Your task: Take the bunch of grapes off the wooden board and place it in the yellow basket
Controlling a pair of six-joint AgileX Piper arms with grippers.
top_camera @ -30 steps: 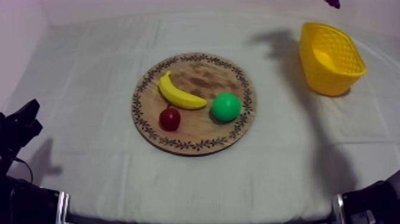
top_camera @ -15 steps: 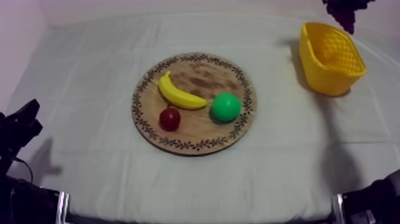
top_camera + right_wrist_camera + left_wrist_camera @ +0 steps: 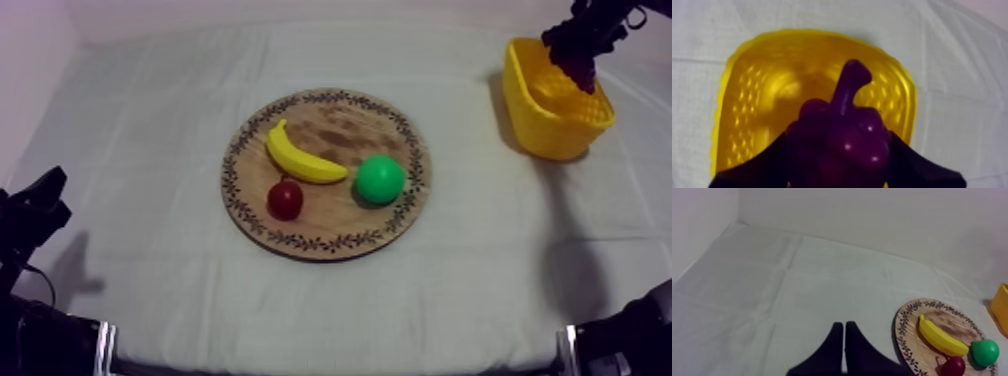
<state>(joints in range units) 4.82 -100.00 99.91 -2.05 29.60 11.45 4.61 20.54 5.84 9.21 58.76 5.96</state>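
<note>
Right gripper (image 3: 839, 152): two black fingers (image 3: 917, 167) clamped on the grapes (image 3: 844, 132), one at each flank of the bunch. Grapes: purple, glossy, with a curled stem showing against the inside of the basket (image 3: 747, 100). They hang over the basket's open mouth, and whether they touch it cannot be told. In the top view the gripper and its dark load sit at the basket's far rim, and the arm comes in from the upper right. Basket: yellow, lattice walls, upright, at the far right of the table, well apart from the board (image 3: 340, 125). Left gripper (image 3: 844, 345): fingers together as a narrow wedge with nothing between them, low over bare cloth (image 3: 772, 288). In the top view it sits at the lower left edge, well apart from the board. Board: round, wooden, patterned rim, lying flat at mid-table. On the board, three items. Banana (image 3: 300, 160): yellow, lying slantwise across the left half. Small red fruit (image 3: 285, 199): just beside the banana's near side, towards the near-left rim. Pear (image 3: 380, 179): green, by the banana's right end; whether the two touch cannot be told. Location of the grapes: off the board, in the right gripper's hold at the basket. Cloth: grey-white, creased, covering the whole table.
</note>
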